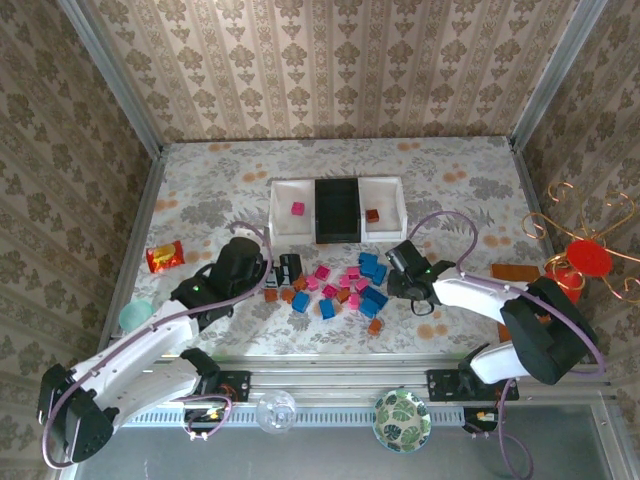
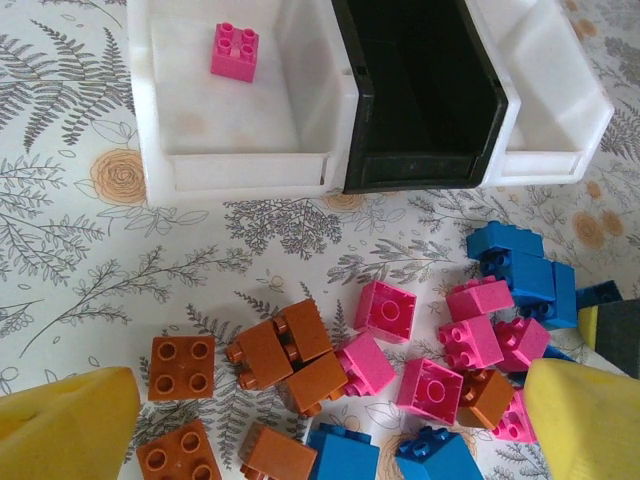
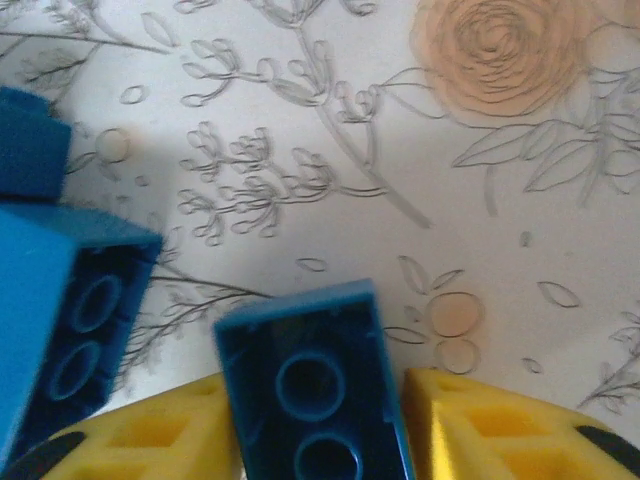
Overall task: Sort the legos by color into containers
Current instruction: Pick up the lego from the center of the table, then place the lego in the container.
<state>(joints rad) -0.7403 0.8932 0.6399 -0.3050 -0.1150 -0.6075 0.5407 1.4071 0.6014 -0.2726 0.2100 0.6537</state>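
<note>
Two arms are stretched low toward the loose pile of small pink, blue and orange-brown plastic bricks (image 1: 335, 288), wrists bent down. The left gripper (image 1: 289, 270) is held wide apart over them; the right gripper (image 1: 393, 272) is closing on a blue plastic brick (image 3: 310, 395) (hollow underside seen by the right wrist camera). Behind, in the joined white-black-white open trays (image 1: 275, 222), one pink brick (image 2: 234, 51) is seen from the left wrist, one orange-brown brick (image 1: 372, 215) from overhead.
</note>
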